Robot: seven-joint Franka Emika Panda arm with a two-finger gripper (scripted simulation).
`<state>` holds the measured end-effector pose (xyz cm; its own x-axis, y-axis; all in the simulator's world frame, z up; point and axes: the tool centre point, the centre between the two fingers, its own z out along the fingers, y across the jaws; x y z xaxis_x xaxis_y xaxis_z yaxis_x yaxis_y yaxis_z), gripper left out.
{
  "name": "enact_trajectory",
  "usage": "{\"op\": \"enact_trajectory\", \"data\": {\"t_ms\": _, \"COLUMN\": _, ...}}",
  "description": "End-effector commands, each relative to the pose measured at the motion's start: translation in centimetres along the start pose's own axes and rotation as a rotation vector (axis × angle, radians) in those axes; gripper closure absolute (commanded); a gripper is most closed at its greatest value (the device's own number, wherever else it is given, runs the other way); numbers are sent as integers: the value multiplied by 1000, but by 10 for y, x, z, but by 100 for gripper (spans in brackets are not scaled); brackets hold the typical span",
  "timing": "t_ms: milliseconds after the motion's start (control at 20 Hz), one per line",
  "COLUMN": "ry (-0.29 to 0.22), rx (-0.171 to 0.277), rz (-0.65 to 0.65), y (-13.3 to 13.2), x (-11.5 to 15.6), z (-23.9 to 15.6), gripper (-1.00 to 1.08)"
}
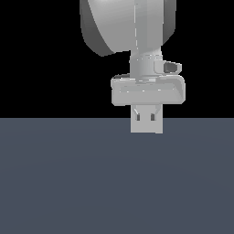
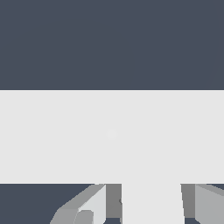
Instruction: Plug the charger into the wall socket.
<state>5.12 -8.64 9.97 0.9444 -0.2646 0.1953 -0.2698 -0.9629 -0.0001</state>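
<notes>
So nearest the wrist camera you've got the tool [image 2: 151, 210], its grey fingers [image 2: 199, 203] sitting either side of a small plain white boxy charger [image 2: 152, 203]. Looks like it's clamped narrow on that block, though I only see a slice of it. In the exterior view the light wall socket plate shows below the tool [image 1: 146, 119], down near the flat dark slate-blue bench [image 1: 68, 183].

Right past the charger in the wrist view there's a broad flat light-grey plate filling the whole width, which I take to be the wall socket [image 2: 65, 135]. The charger's edge runs straight up into it, so they're touching or very nearly; can't tell which. No holes visible on the plate, and no prongs either.

My read: the socket lies dead ahead along the charger's push axis, so what matters is whether the prongs line up with the holes, and that's hidden here.
</notes>
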Motion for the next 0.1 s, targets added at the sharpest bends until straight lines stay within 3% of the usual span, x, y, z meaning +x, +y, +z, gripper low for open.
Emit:
{"op": "enact_trajectory", "data": {"t_ms": 0, "ry": 0, "rx": 0, "rz": 0, "y": 0, "x": 3, "z": 0, "gripper": 108}}
{"op": "enact_trajectory", "data": {"t_ms": 50, "ry": 0, "rx": 0, "rz": 0, "y": 0, "x": 3, "z": 0, "gripper": 108}}
